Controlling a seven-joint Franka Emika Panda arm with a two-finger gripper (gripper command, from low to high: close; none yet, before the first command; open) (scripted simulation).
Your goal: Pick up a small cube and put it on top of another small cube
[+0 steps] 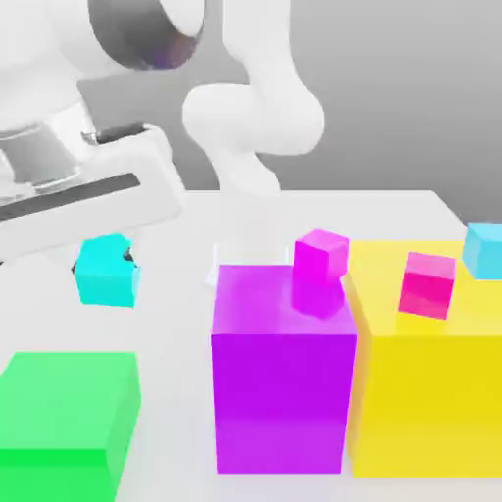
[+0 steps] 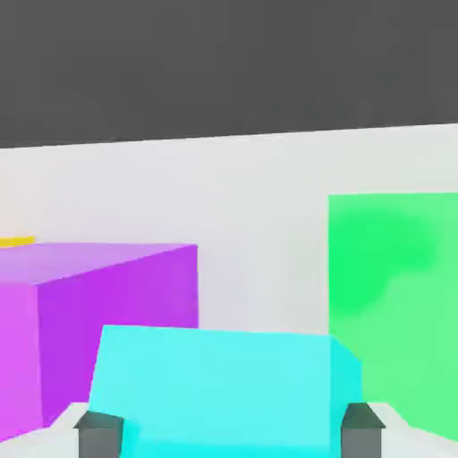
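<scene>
Gripper (image 2: 228,429) fingers (image 2: 98,436) press against opposite sides of the small cube (image 1: 104,272), a turquoise one, so it is clamped on that cube with its jaws set narrow to match the cube's width. In the exterior view the cube hangs under the white hand (image 1: 83,201), apparently clear of the table (image 1: 186,324), at that view's left, above and behind the green block (image 1: 67,417). Holding it by two flat faces probably keeps it square for setting down, and carrying it high likely lets it pass over the big blocks. The hand view shows the cube's top face between the fingers, with the purple block (image 2: 89,322) and the green block beyond it. Counting what shows: three big blocks, one green, one purple (image 1: 282,377) and one yellow (image 1: 431,373), stand on the table. Four small cubes are visible: the held turquoise one, a magenta cube (image 1: 322,254) resting on the purple block's top near its far corner, a pink cube (image 1: 428,284) on the yellow block, and a pale blue cube (image 1: 484,249) at the yellow block's far edge. Any of the three resting cubes could serve as the base; which is meant cannot be told.
</scene>
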